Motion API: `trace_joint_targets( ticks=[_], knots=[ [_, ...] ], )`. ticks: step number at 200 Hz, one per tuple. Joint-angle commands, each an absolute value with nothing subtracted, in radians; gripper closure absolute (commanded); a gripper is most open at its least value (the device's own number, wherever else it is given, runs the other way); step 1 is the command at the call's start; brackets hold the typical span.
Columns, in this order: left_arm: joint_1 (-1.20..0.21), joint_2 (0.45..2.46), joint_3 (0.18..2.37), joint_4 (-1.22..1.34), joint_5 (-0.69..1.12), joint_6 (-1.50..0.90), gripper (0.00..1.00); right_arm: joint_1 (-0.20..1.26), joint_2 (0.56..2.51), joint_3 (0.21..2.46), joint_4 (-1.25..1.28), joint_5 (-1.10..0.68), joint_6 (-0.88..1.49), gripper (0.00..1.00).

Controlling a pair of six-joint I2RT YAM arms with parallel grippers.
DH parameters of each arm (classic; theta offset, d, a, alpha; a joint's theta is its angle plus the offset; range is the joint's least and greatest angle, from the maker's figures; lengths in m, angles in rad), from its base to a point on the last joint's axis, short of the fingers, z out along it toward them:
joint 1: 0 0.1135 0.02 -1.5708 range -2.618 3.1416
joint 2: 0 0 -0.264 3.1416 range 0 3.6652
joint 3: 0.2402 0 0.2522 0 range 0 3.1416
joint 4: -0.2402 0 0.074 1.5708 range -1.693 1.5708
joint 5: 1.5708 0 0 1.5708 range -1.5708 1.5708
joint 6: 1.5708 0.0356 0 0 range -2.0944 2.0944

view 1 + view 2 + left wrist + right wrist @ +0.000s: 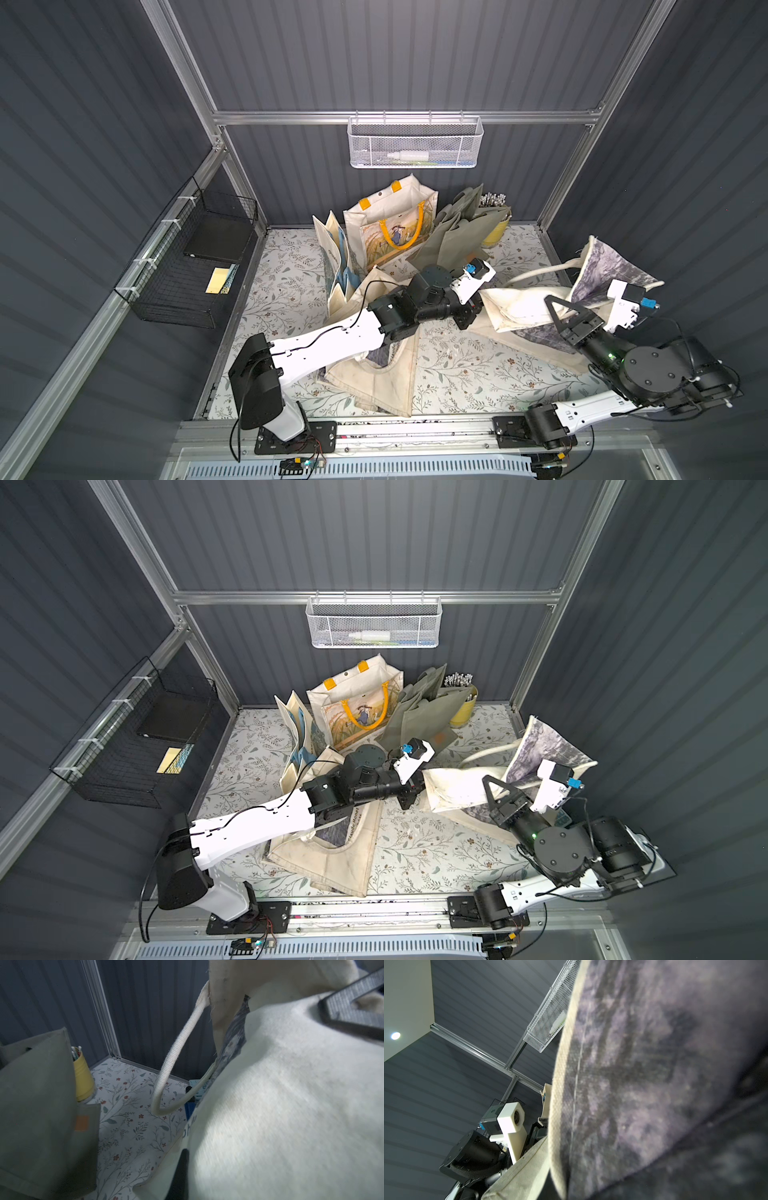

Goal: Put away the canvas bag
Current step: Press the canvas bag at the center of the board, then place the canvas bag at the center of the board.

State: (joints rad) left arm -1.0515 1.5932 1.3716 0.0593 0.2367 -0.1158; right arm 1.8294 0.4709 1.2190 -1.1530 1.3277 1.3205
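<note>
Spanning the table's right side, the printed canvas bag is clamped at either end by the left gripper and right gripper; stowing among the upright totes behind is judged not yet begun.

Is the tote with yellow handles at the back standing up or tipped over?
Upright: the yellow-handled tote stands on its base, mouth open upward, one handle drooping down its front.
</note>
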Motion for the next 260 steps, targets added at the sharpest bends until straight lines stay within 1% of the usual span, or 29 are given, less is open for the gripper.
trace_joint_targets(
  ticks=[1, 12, 30, 43, 49, 69, 77, 83, 86, 103, 124, 169, 206, 233, 242, 260],
  knots=[
    [-0.991, 1.598, 1.409, 0.08, 0.28, -0.27, 1.0, 1.899, 0.481, 1.246, -1.288, 1.348, 1.427, 0.91],
    [-0.982, 1.605, 1.416, 0.07, 0.3, -0.298, 1.0, 1.933, 0.492, 1.266, -1.339, 1.375, 1.47, 0.89],
    [-0.958, 1.611, 1.419, 0.067, 0.366, -0.361, 1.0, 1.984, 0.486, 1.278, -1.339, 1.408, 1.46, 0.83],
    [-0.948, 1.601, 1.399, 0.081, 0.382, -0.383, 1.0, 2.011, 0.473, 1.278, -1.34, 1.419, 1.456, 0.83],
    [-0.945, 1.594, 1.393, 0.081, 0.416, -0.386, 1.0, 2.019, 0.468, 1.275, -1.34, 1.425, 1.456, 0.82],
    [-0.934, 1.577, 1.388, 0.072, 0.431, -0.401, 1.0, 2.032, 0.462, 1.273, -1.339, 1.437, 1.438, 0.8],
    [-0.926, 1.575, 1.392, 0.068, 0.442, -0.419, 1.0, 2.032, 0.463, 1.279, -1.34, 1.441, 1.429, 0.75],
    [-0.921, 1.577, 1.398, 0.057, 0.452, -0.428, 1.0, 2.032, 0.465, 1.282, -1.339, 1.445, 1.423, 0.69],
    [-0.917, 1.578, 1.401, 0.051, 0.458, -0.436, 1.0, 2.032, 0.465, 1.284, -1.339, 1.447, 1.42, 0.67],
    [-0.894, 1.59, 1.406, 0.038, 0.507, -0.481, 1.0, 2.032, 0.465, 1.287, -1.34, 1.449, 1.402, 0.69],
    [-0.863, 1.603, 1.399, 0.04, 0.607, -0.557, 1.0, 2.031, 0.468, 1.284, -1.339, 1.453, 1.402, 0.63],
    [-0.83, 1.621, 1.388, 0.012, 0.726, -0.646, 1.0, 2.032, 0.508, 1.332, -1.339, 1.454, 1.348, 0.6],
    [-0.807, 1.623, 1.313, 0.049, 0.762, -0.736, 1.0, 2.032, 0.52, 1.362, -1.338, 1.459, 1.314, 0.59],
    [-0.79, 1.63, 1.281, -0.003, 0.791, -0.746, 1.0, 2.031, 0.525, 1.362, -1.339, 1.459, 1.313, 0.59],
    [-0.782, 1.634, 1.226, 0.001, 0.807, -0.748, 1.0, 2.031, 0.524, 1.363, -1.34, 1.458, 1.313, 0.58],
    [-0.777, 1.639, 1.208, 0.013, 0.818, -0.753, 1.0, 2.031, 0.52, 1.361, -1.339, 1.459, 1.311, 0.57]
  ],
)
